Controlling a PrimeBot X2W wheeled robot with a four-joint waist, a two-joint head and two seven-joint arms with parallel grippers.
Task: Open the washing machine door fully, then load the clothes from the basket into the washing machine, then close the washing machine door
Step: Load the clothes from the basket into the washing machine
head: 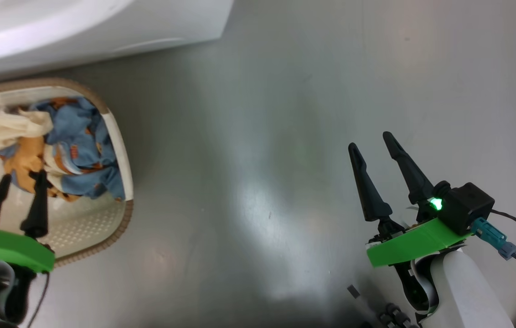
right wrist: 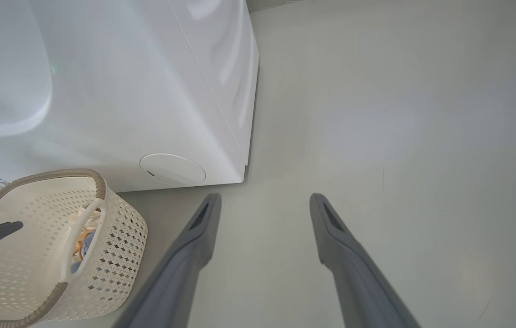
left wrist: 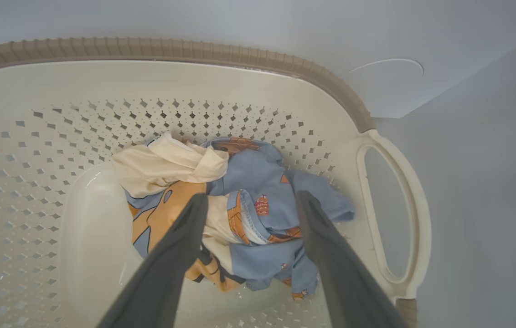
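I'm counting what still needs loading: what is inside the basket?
The basket holds a heap of clothes: light blue printed fabric, an orange piece and a cream cloth. Whatever lies beneath the heap is covered, so the garment count is unclear.

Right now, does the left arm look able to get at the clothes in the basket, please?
Probably yes: the left end effector hangs open just over the clothes in the basket, with nothing between them.

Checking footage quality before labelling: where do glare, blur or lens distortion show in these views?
Head view: broad glare on the glossy floor, washing machine washed out. Left wrist view: even light, clothes sharp, near fingers soft. Right wrist view: wide-angle lens skews the machine's walls.
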